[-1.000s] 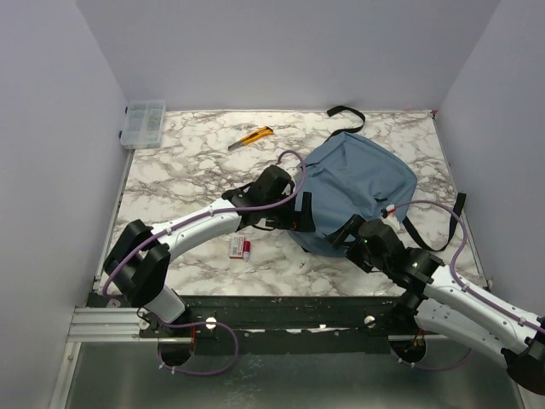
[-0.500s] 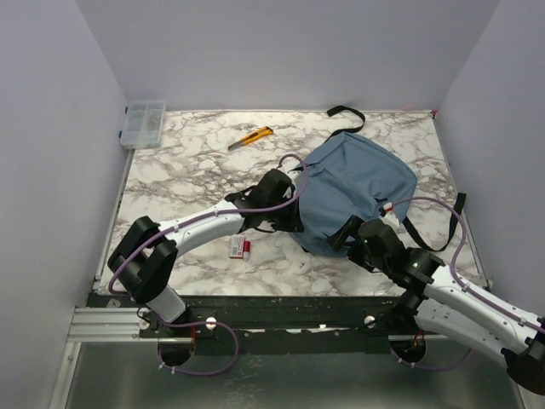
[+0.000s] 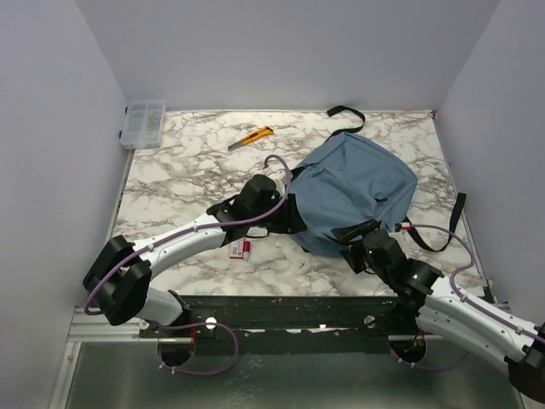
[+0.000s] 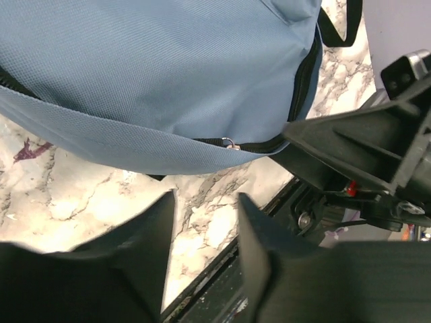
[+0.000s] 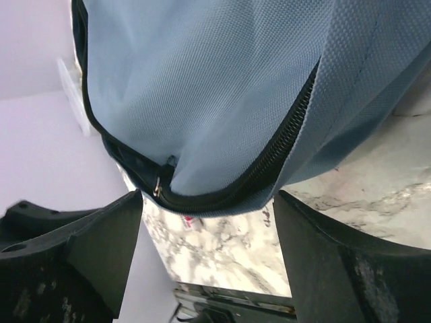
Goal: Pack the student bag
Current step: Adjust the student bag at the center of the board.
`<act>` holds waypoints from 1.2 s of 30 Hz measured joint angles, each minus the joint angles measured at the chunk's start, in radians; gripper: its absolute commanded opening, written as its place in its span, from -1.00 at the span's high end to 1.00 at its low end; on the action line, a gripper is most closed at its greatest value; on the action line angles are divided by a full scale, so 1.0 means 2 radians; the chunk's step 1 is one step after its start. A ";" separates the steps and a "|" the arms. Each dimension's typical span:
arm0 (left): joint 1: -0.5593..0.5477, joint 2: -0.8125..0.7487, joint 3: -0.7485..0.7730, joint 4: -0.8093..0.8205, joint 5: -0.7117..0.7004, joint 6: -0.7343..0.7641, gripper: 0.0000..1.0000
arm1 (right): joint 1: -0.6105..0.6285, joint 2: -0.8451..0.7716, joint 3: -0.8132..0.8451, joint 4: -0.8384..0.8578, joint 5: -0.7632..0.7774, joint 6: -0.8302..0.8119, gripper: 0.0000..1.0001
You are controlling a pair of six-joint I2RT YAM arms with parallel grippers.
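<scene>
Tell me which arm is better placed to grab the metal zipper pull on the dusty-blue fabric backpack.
Likely left: the metal zipper pull faces the open left gripper squarely; for the right gripper it's off-centre.

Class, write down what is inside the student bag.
Nothing inside shows. The fabric of the student bag covers its interior, and the zipper looks closed where visible. Any contents are hidden.

Dusty-blue student bag (image 3: 358, 192), zipped, lying flat
</scene>
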 measured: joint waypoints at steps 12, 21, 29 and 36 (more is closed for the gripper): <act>0.070 0.008 -0.006 0.017 0.071 -0.093 -0.38 | 0.000 0.060 -0.112 0.237 -0.009 -0.055 0.99; 0.073 0.077 -0.002 0.053 0.120 -0.161 -0.84 | 0.000 0.059 -0.155 0.432 -0.015 -0.259 0.99; 0.093 0.135 0.028 0.066 0.146 -0.175 0.08 | 0.000 0.078 -0.155 0.496 -0.033 -0.374 0.99; 0.108 0.134 0.024 0.098 0.171 -0.163 0.90 | -0.001 0.027 -0.152 0.443 -0.032 -0.422 0.68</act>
